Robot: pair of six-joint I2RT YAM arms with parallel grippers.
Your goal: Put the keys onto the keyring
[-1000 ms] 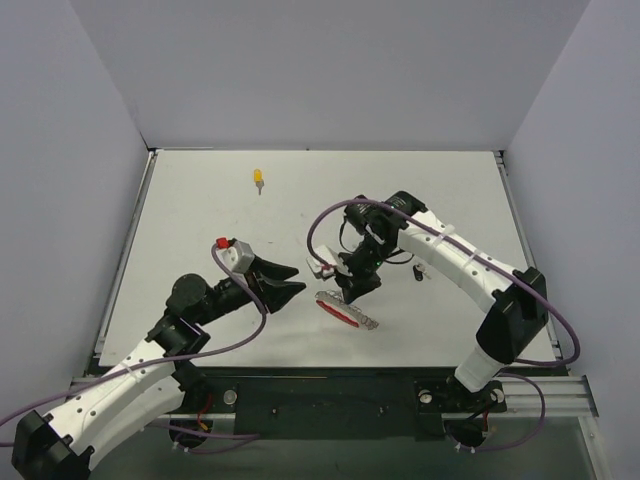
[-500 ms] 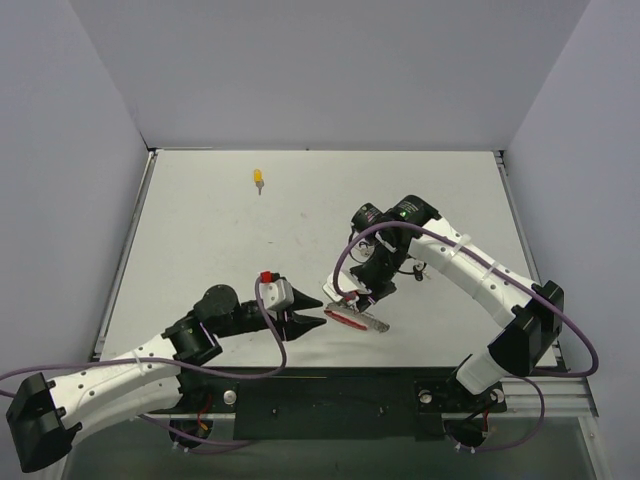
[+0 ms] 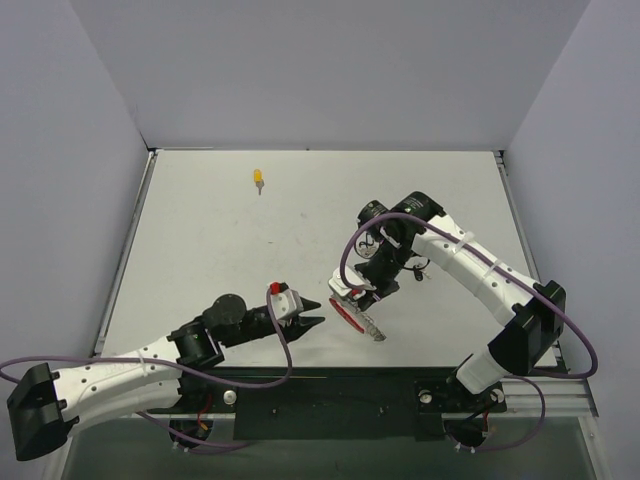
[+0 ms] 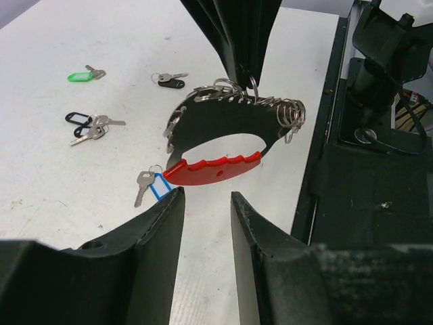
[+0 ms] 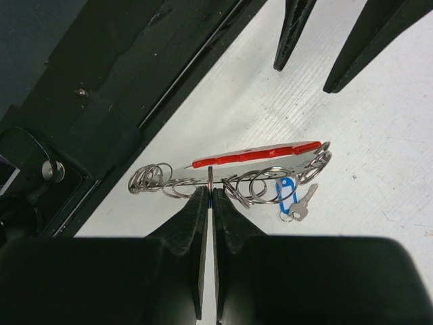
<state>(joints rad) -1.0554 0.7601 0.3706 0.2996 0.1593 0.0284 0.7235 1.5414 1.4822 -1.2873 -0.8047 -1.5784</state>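
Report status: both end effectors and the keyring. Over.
Right end effector shut on keyring, ring held upright. Left end effector open, facing red arc, not touching. Nothing between them; blue-tagged key beside ring.

I am running a robotics lab cell. In the top view, plain grey panels point(image 3: 330, 70) fill the upper half and box in a bare white table point(image 3: 200, 250) on three sides. Along the bottom edge, an aluminium rail point(image 3: 540, 395) and a black mounting plate point(image 3: 330, 400) carry two arms point(image 3: 470, 270) looped with purple cables point(image 3: 343, 262). Tagged keys point(image 4: 91, 127) lie out like test props.
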